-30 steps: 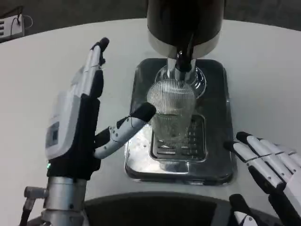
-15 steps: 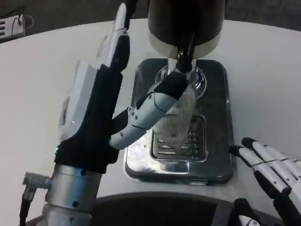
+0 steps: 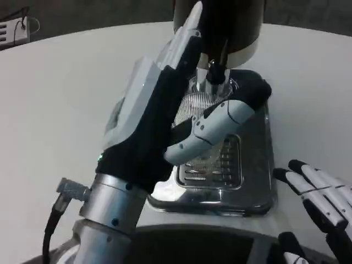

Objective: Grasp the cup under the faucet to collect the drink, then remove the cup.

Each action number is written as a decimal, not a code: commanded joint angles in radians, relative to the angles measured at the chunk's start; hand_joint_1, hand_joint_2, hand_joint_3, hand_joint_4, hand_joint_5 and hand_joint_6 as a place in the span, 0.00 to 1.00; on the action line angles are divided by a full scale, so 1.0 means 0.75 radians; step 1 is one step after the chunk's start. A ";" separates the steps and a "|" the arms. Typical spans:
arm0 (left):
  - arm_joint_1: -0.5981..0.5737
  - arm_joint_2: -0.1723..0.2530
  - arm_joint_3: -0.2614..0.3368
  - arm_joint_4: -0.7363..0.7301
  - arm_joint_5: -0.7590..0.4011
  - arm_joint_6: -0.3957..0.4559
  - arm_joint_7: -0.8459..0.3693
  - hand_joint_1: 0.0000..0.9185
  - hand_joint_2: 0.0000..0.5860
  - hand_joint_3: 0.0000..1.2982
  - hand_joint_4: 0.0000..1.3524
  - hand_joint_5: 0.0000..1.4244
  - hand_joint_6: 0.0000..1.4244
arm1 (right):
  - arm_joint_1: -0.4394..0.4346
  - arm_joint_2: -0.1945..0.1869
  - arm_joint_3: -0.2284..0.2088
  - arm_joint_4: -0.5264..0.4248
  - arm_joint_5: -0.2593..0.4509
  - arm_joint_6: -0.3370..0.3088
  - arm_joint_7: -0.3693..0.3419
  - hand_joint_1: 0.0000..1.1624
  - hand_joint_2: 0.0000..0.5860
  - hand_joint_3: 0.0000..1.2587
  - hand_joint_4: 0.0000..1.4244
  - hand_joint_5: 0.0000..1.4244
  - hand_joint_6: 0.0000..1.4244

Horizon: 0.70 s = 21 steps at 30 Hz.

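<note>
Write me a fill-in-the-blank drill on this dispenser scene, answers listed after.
1. The ribbed glass cup stands on a metal drip ____.
2. The ____ hand reaches above the cup.
3. The right hand hovers over the white ____.
4. The faucet is directly ____ the cup.

Answers: tray; left; table; above

Left hand (image 3: 165,118) blocks most of cup (image 3: 201,104); there's no grip contact. Right hand (image 3: 322,201) cropped at bottom-right edge. Dispenser (image 3: 220,25) top cut off.
</note>
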 commanded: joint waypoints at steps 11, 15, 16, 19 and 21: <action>-0.090 -0.005 -0.049 0.100 0.018 0.062 -0.069 0.00 0.25 0.00 0.00 0.00 0.00 | -0.004 0.015 -0.010 -0.016 0.020 0.009 0.022 0.11 0.88 0.11 0.05 0.09 0.14; -0.095 0.000 -0.064 0.108 0.017 0.073 -0.081 0.00 0.25 0.00 0.00 0.00 0.00 | -0.002 0.017 -0.016 -0.015 0.022 0.012 0.022 0.11 0.88 0.11 0.05 0.09 0.14; -0.099 0.006 -0.071 0.107 0.025 0.076 -0.089 0.00 0.25 0.00 0.00 0.00 0.00 | -0.002 0.018 -0.016 -0.015 0.023 0.012 0.023 0.11 0.88 0.11 0.05 0.09 0.14; -0.108 0.019 -0.085 0.099 0.047 0.083 -0.105 0.00 0.25 0.00 0.00 0.00 0.00 | -0.006 0.023 -0.011 -0.014 0.022 0.014 0.023 0.10 0.88 0.11 0.05 0.09 0.14; -0.113 0.024 -0.089 0.091 0.061 0.091 -0.118 0.00 0.24 0.00 0.00 0.00 0.00 | -0.009 0.027 -0.007 -0.012 0.023 0.015 0.024 0.10 0.88 0.11 0.05 0.08 0.14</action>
